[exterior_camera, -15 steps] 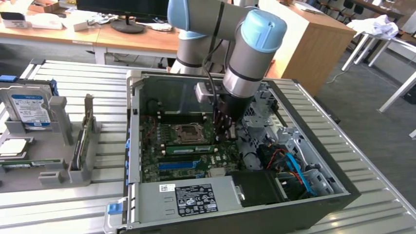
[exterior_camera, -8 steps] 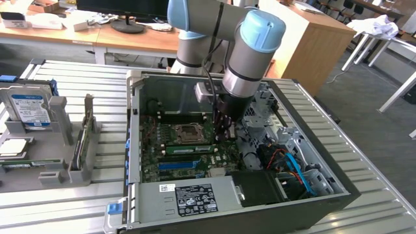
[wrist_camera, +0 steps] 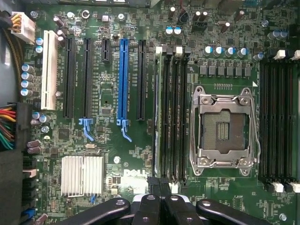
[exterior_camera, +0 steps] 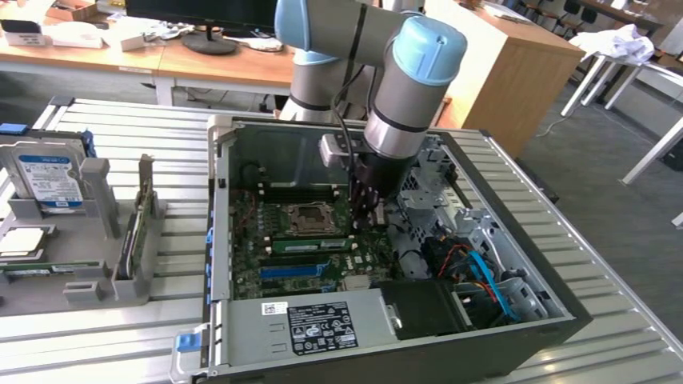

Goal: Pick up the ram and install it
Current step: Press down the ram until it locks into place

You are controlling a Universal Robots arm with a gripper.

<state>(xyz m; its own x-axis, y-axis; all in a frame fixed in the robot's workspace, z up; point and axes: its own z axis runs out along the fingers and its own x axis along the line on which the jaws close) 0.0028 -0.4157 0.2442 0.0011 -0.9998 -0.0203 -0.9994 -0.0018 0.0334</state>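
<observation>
Wrist view: claw (wrist_camera: 160, 197) clenched, right above ram (wrist_camera: 157, 112) standing in its slot. Could crack if pushed down crooked.

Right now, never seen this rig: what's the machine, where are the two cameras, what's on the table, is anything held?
A robot arm reaches into an open computer case lying on a metal table. One camera stands off the arm; the other rides its wrist, looking down at the motherboard. The gripper is shut at one end of the ram, which stands on edge in that board; touching or not, I cannot tell. A hard drive sits in a grey holder on the exterior view's left.
</observation>
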